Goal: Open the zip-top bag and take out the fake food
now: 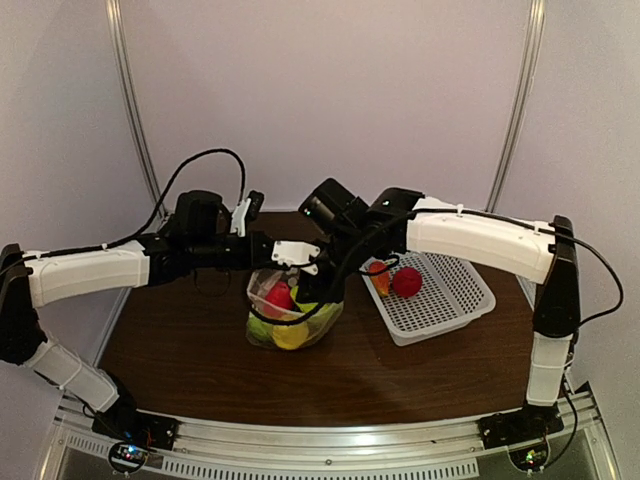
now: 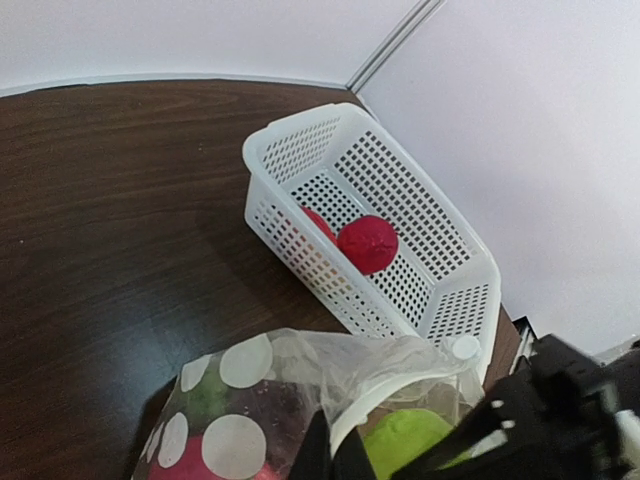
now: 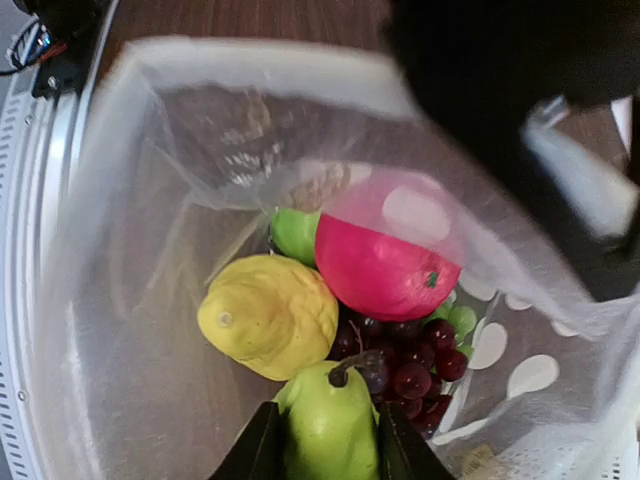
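Note:
The zip-top bag (image 1: 262, 322), clear with white dots, stands open at the table's middle, holding the fake food. My left gripper (image 1: 297, 254) is shut on the bag's rim (image 2: 400, 385) and holds the mouth up; its dark fingertips (image 2: 318, 450) pinch the plastic. My right gripper (image 1: 322, 288) reaches down into the bag. In the right wrist view its fingers (image 3: 262, 445) close on both sides of a green pear (image 3: 330, 440). Beside the pear lie a yellow lemon (image 3: 270, 315), a red apple (image 3: 385, 265), dark purple grapes (image 3: 405, 370) and a green fruit (image 3: 293, 232).
A white perforated basket (image 1: 455, 300) stands right of the bag, holding a red fruit (image 1: 407, 282) and an orange-red one (image 1: 378, 276). It also shows in the left wrist view (image 2: 440, 240). White walls close in the back and sides.

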Controlling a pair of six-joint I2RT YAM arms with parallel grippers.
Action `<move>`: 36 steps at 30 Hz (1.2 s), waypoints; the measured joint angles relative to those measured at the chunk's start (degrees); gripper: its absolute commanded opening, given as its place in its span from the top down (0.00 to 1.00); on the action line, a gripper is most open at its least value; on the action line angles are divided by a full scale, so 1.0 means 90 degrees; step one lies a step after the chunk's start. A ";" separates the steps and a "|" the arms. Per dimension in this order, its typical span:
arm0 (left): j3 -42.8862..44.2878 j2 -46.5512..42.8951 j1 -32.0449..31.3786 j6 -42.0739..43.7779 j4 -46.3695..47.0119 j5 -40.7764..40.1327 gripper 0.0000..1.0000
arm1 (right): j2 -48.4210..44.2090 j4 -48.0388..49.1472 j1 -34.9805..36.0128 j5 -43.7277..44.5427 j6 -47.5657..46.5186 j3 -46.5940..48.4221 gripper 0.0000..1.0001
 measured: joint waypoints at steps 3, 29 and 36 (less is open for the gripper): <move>0.0000 0.0056 0.0000 0.0049 -0.0046 -0.0039 1.00 | -0.0350 0.0015 -0.0015 -0.0323 -0.0027 0.0274 0.73; 0.0245 0.0197 0.0000 0.0338 -0.0466 -0.0083 1.00 | -0.1022 0.0109 -0.2149 -0.2050 0.0670 0.0889 0.69; 0.0459 0.0306 0.0000 0.0457 -0.0772 -0.0092 1.00 | -0.1069 0.0287 -0.3327 -0.0714 0.0942 -0.0185 0.70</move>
